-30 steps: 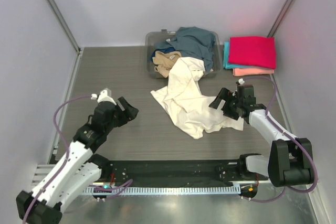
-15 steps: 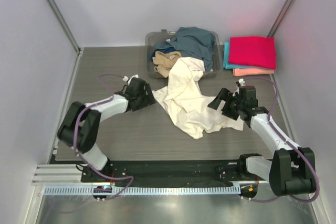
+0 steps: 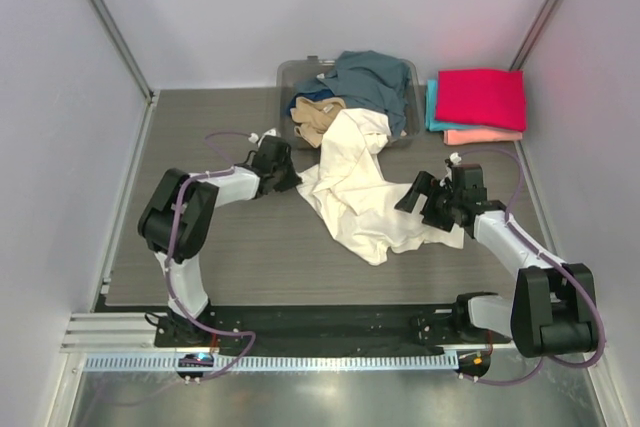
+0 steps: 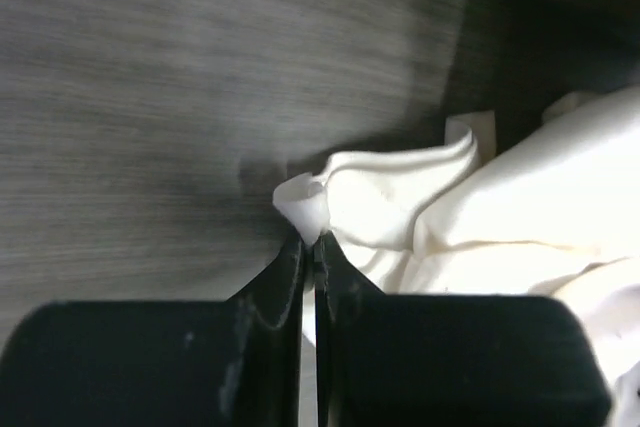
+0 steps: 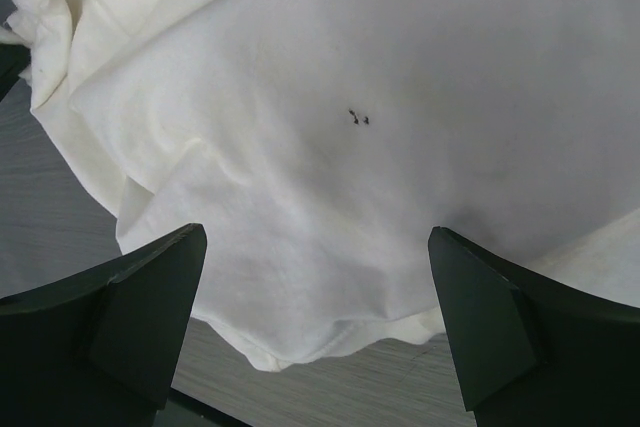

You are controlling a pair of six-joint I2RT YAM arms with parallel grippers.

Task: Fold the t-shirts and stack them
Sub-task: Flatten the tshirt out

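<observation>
A crumpled cream t-shirt [image 3: 355, 197] lies mid-table, its top end draped over the bin's front. My left gripper [image 3: 291, 180] is at the shirt's left edge. In the left wrist view that gripper [image 4: 310, 243] is shut on a small fold of cream t-shirt [image 4: 400, 197]. My right gripper [image 3: 414, 195] hovers over the shirt's right side with its jaws wide apart. In the right wrist view the right gripper [image 5: 318, 239] is open above the cream t-shirt [image 5: 350, 117], holding nothing.
A clear plastic bin [image 3: 285, 77] at the back holds a slate-blue shirt [image 3: 365, 77] and a tan shirt [image 3: 315, 122]. At the back right sits a folded stack: a magenta-red shirt [image 3: 480, 97] on a teal shirt [image 3: 431, 107] and a salmon-pink shirt [image 3: 480, 137]. Walls close in on both sides.
My left arm swung in from the left side of the table to the cream shirt's left edge and shut on it. The right gripper hardly moved and stayed open.
</observation>
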